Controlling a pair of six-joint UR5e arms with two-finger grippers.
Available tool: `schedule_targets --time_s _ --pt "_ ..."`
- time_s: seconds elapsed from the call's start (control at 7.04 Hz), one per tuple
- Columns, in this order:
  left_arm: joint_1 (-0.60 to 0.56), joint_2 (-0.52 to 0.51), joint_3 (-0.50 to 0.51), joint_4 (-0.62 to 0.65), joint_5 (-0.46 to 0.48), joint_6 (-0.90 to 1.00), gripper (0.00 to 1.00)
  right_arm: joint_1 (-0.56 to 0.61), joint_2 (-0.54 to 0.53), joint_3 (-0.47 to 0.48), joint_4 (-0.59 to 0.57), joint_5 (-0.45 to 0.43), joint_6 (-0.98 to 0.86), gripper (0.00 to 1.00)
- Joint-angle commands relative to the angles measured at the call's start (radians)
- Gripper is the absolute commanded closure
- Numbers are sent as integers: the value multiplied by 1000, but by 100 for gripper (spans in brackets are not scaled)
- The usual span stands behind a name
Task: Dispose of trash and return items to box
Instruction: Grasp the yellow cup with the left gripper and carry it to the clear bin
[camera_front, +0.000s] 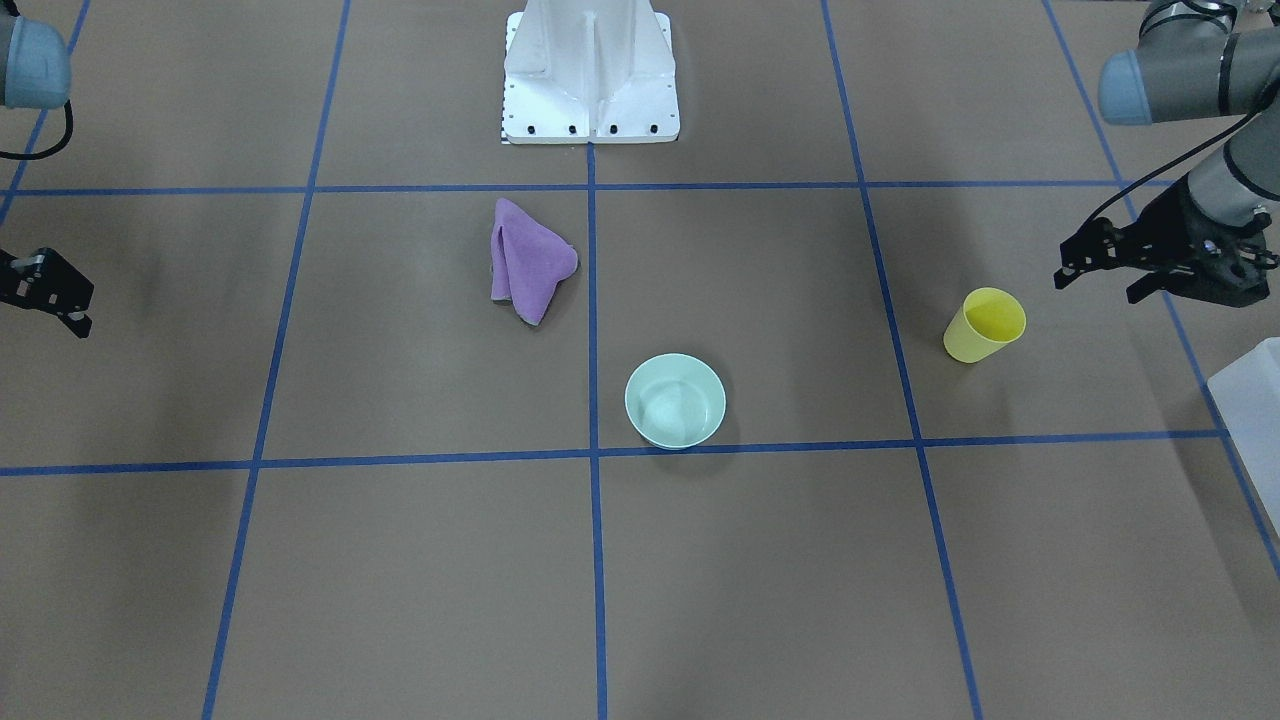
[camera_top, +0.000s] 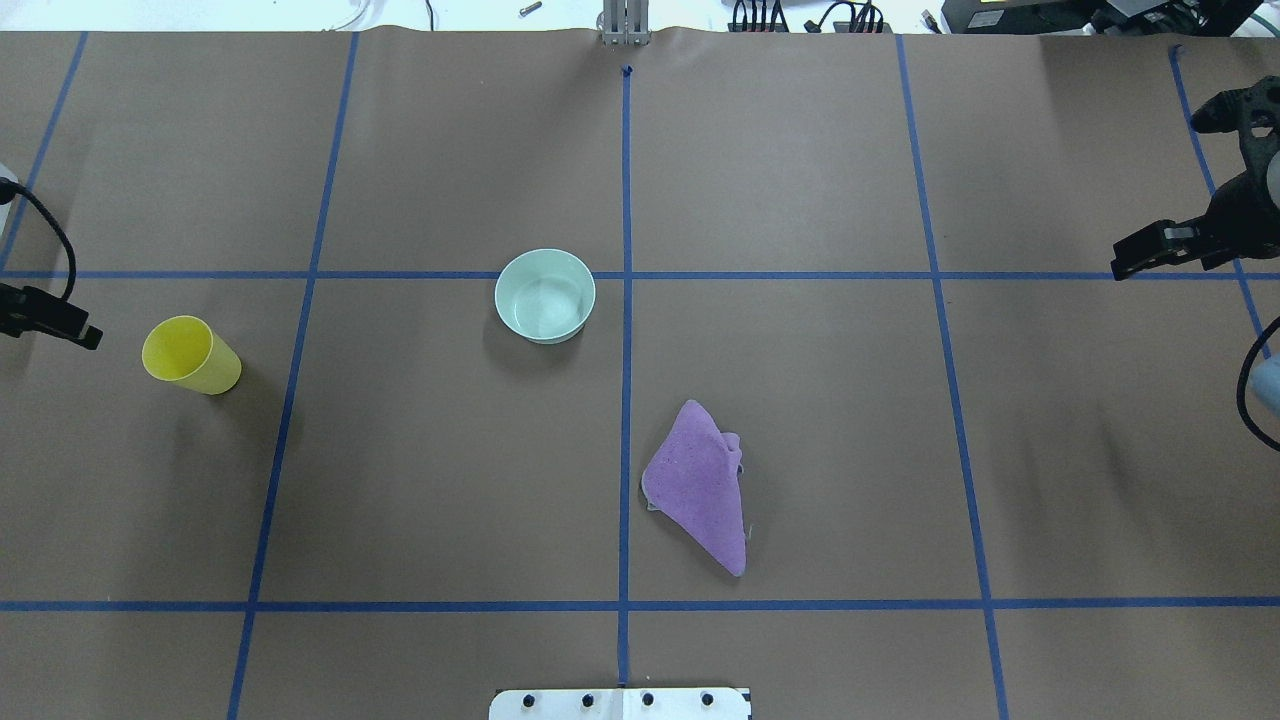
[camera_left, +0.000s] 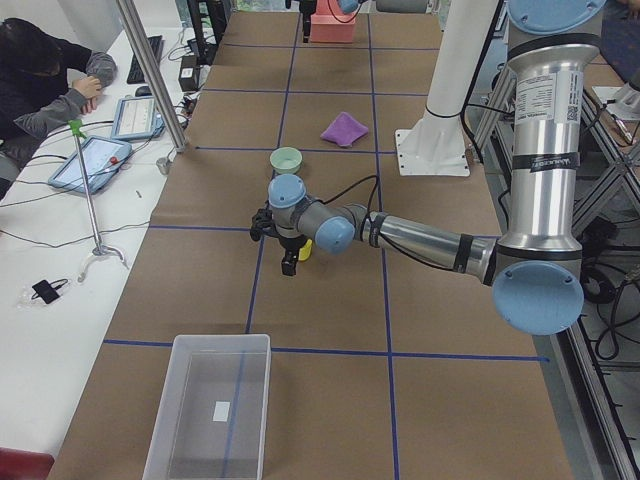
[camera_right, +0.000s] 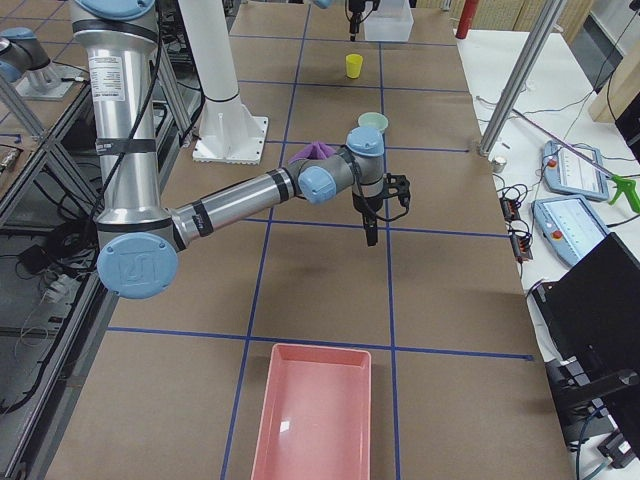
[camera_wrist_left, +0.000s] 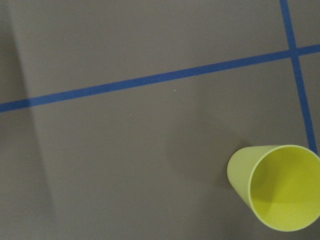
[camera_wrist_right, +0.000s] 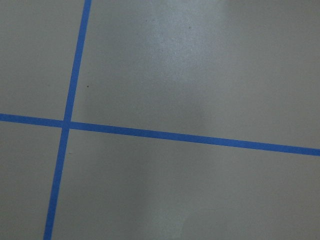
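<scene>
Clock reference: overhead view, 12 o'clock pointing away from the robot's base.
Yellow cup (camera_top: 190, 355): stands upright and empty at 9 o'clock on the table (camera_top: 800, 400), well apart from the other items.
Mint bowl (camera_top: 545, 296): upright at about 11 o'clock from the table's centre, with nothing in it.
Purple cloth (camera_top: 700, 485): lies crumpled at about 5 o'clock from the centre.
Left gripper (camera_front: 1096, 284): fingers spread and holding nothing. It hovers near the cup at the cup's 9 o'clock, without touching it. In its wrist view the cup sits off-centre at 4 o'clock.
Right gripper (camera_top: 1150, 252): hangs over bare table at 3 o'clock, far from every item. Its fingers are fully parted, and nothing shows in them.
Clear bin (camera_left: 210, 400): at the table's left end, empty.
Pink bin (camera_right: 315, 420): at the right end, empty.
Step in hand: probably the opening approach to the cup, since all three items lie on the table and both bins are bare.
Next move: the left gripper likely needs to shift toward its 3 o'clock until the cup wall lies between the fingers, then descend and close gently, as the thin cup looks easy to tip or crush.
</scene>
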Motion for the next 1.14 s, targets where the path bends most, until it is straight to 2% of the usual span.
schedule_targets --time_s 0.0,0.28,0.43,0.57,0.71,0.85,0.99 --pt "32 -45 54 -23 0 -43 2 -8 1 1 0 -10 3 0" --pt "58 -70 72 -23 0 -46 2 -10 -1 1 0 -13 3 0" --pt "66 -78 86 -24 0 -51 6 -10 -1 1 0 -13 3 0" --pt "70 -87 103 -24 0 -51 41 -11 -1 1 0 -13 2 0" --pt "76 -104 120 -24 0 -51 70 -13 -1 -1 0 -13 2 0" --pt "78 -113 120 -24 -1 -52 93 -16 -1 -2 0 -14 2 0" --pt "78 -115 117 -29 -1 -52 100 -19 -1 -2 2 -14 2 0"
